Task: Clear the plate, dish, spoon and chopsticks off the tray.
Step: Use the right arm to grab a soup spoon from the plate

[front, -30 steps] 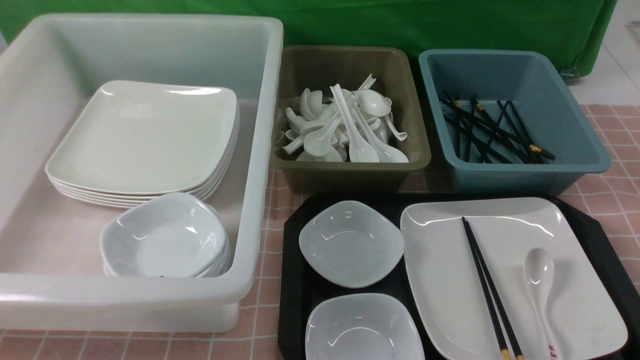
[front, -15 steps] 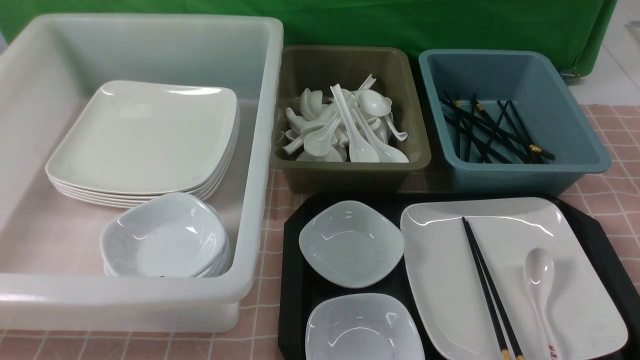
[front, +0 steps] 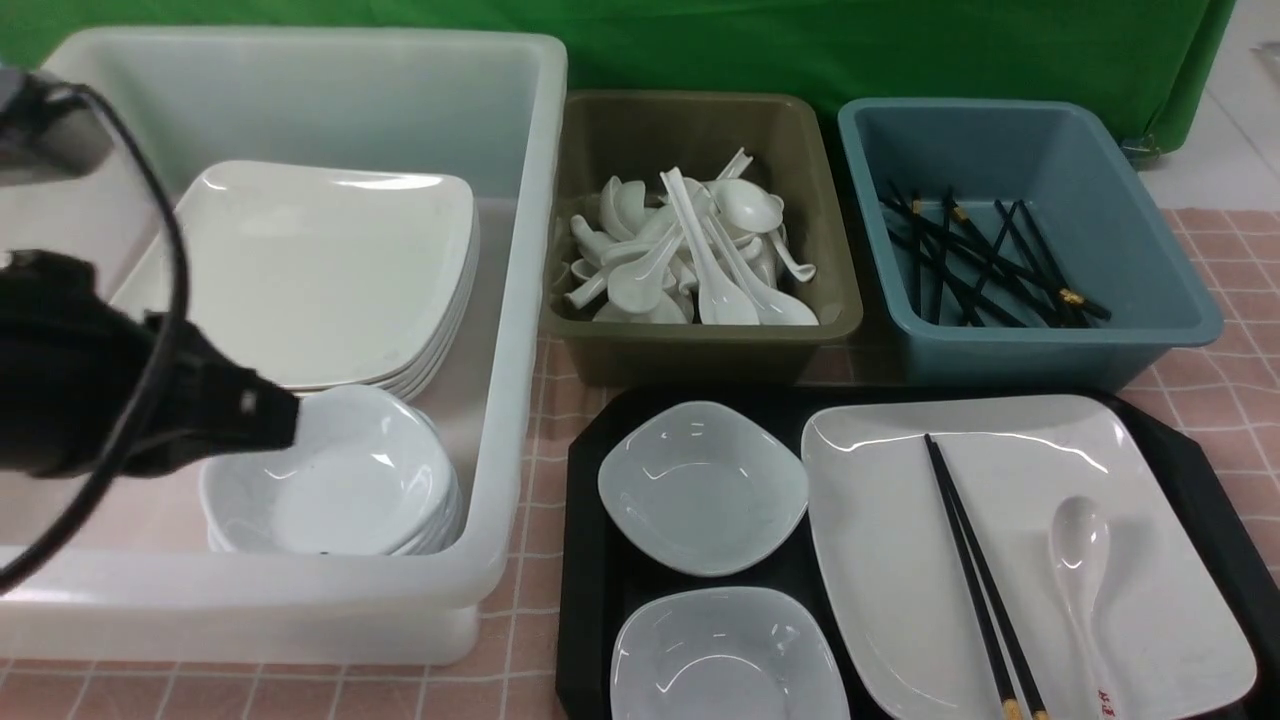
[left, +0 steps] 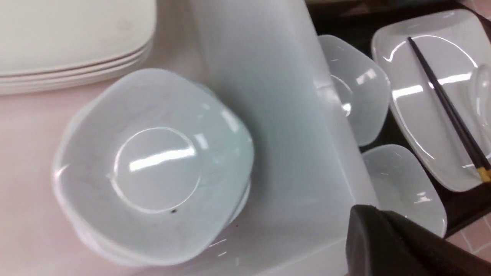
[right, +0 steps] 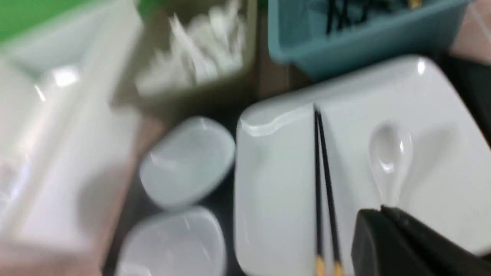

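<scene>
The chopsticks (front: 975, 570) and spoon (front: 1080, 535) lie on the plate (front: 880, 540), on the tray (front: 582, 560) beside two dishes (front: 700, 485). We judge them all glossy, hard and slippery, so we would pinch the light chopsticks together mid-length, the spoon by its handle and the plate by its rim. The left tool (front: 275, 415) hangs over the tub (front: 520, 300) and the right tool (right: 387, 237) points toward the plate; both are nearly shut.

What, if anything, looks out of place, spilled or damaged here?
Nothing is spilled, broken or askew. The chopsticks and spoon lie on the plate. One oddity: a dark speck in the top dish stacked in the white bin.
</scene>
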Controlling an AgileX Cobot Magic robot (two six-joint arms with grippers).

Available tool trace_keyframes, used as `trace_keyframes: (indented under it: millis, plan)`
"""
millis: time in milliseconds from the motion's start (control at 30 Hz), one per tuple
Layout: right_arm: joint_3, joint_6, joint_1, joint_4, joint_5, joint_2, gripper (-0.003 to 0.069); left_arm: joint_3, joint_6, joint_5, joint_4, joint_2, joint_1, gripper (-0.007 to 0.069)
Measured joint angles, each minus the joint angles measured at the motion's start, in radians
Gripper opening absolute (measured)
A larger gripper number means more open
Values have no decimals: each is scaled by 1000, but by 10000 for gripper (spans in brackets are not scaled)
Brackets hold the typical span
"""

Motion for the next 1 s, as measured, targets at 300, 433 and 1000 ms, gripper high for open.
trace_keyframes:
  millis: [300,433,1000]
  plan:
    - [-281,-128,6,-122,291,589,50,-181,-25,-1,51,193,-405,-13]
    - [-333,-129,6,-122,281,750,128,-253,-53,0,109,280,-564,-13]
    - [-365,-136,7,-101,57,1206,435,-501,-123,-47,229,652,-737,-13]
